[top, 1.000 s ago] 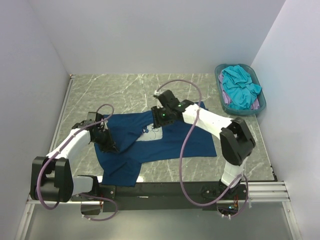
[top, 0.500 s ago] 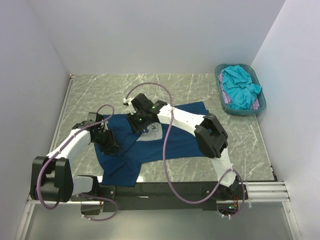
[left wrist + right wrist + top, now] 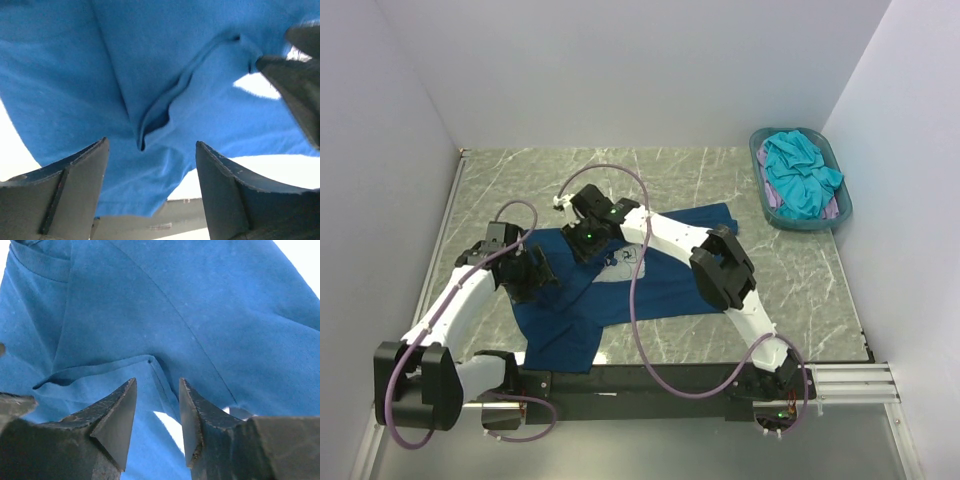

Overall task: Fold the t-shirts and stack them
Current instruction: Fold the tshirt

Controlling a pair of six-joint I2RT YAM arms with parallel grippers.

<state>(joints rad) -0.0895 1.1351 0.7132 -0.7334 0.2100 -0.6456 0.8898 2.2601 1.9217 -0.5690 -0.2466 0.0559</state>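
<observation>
Sprawling across the middle of the grey marble surface (image 3: pixel 800 290), the dark navy t-shirt (image 3: pixel 670 285) lies mostly flat. One part of it reaches down to the near edge on the left. Its small white chest print (image 3: pixel 625 262) shows just beside the right arm. The left wrist view shows a ridged crease running diagonally through the cloth, and the right wrist view shows a ribbed neckband and a turned-over edge.

The left pincer (image 3: pixel 532 272) hangs over the shirt's left side with its jaws wide apart and nothing between them. The right pincer (image 3: pixel 582 240) hangs over the shirt's far left part, its jaws apart with only a narrower gap, clamping no cloth.

A turquoise t-shirt (image 3: pixel 798 175) sits crumpled in the teal basket (image 3: pixel 757 170) at the far right, with a pale lilac t-shirt (image 3: pixel 834 210) peeking from beneath it.
</observation>
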